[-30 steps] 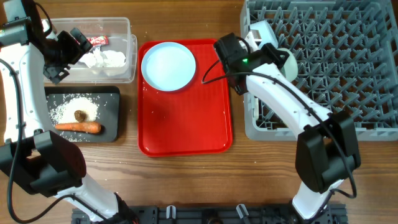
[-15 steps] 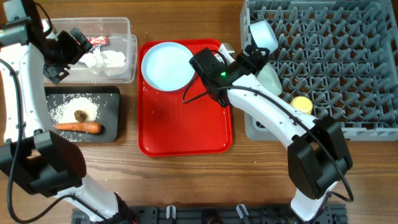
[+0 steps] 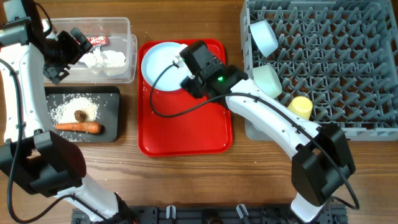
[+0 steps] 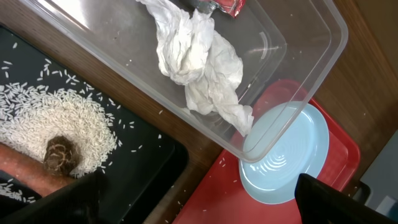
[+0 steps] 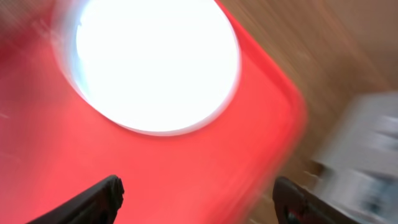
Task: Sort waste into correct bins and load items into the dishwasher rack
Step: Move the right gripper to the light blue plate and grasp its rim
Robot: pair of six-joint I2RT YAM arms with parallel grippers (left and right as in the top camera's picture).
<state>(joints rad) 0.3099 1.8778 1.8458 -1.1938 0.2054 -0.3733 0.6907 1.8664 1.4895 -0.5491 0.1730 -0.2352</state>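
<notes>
My right gripper [image 3: 189, 62] hangs open and empty over the red tray's far end, at the right rim of the pale blue plate [image 3: 160, 63]. The blurred right wrist view shows that plate [image 5: 155, 62] just ahead of the gripper [image 5: 199, 199]. In the grey rack [image 3: 348, 62] sit a light blue bowl [image 3: 264, 35], a pale green bowl [image 3: 268, 79] and a yellow cup [image 3: 301, 107]. My left gripper [image 3: 59, 53] is open above the left end of the clear tub [image 3: 129, 34], which holds tissue [image 4: 199, 62] and a red wrapper [image 3: 97, 41]. The left gripper [image 4: 199, 208] holds nothing.
The black tray [image 3: 113, 99] holds rice [image 3: 74, 109], a brown lump [image 3: 80, 116] and a carrot [image 3: 78, 127]. The red serving tray [image 3: 186, 124] lies between the bins and the rack. Loose rice grains dot it [image 4: 217, 199] near the plate [image 4: 292, 158].
My right arm swung left from the rack's left side to the red tray, its jaws opening on the way. The yellow cup now shows in the rack. The left arm is unchanged.
</notes>
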